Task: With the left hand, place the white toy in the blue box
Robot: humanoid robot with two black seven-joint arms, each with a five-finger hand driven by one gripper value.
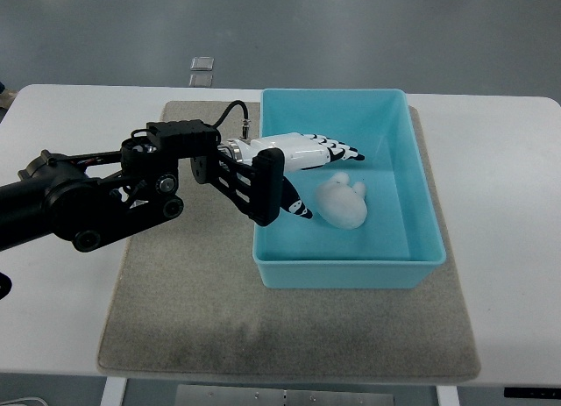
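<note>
One view only, taken steeply from above; we list what it shows.

Item: left hand [307, 165], white with black finger joints, on a black arm that enters from the picture's left edge. It reaches over the near-left wall of the box. We read the fingers as extended and apart, closed on nothing; the thumb points down toward the box floor just left of the toy. Whether any fingertip touches the toy we cannot tell.

Item: white toy [342, 203], a soft rounded figure, lying on the floor of the box, left of centre. It sits just below the outstretched fingers and looks free of them.

Item: blue box [422, 204], an open rectangular bin, upright, resting on the mat.

Item: grey mat [188, 305], spread beneath the box on a white table [66, 309].

Item: two small square plates [201, 70] on the floor beyond the table's far edge; no part in the task.

Right hand: we do not see it.

Step in hand, by our judgement: the toy is already inside the box and the hand has let go, so the placing looks essentially done. Next move: we judge it calls for lifting the hand clear, raising it above the wall before drawing it back left, so the fingers neither drag the toy nor catch the rim and shift the box.
</note>
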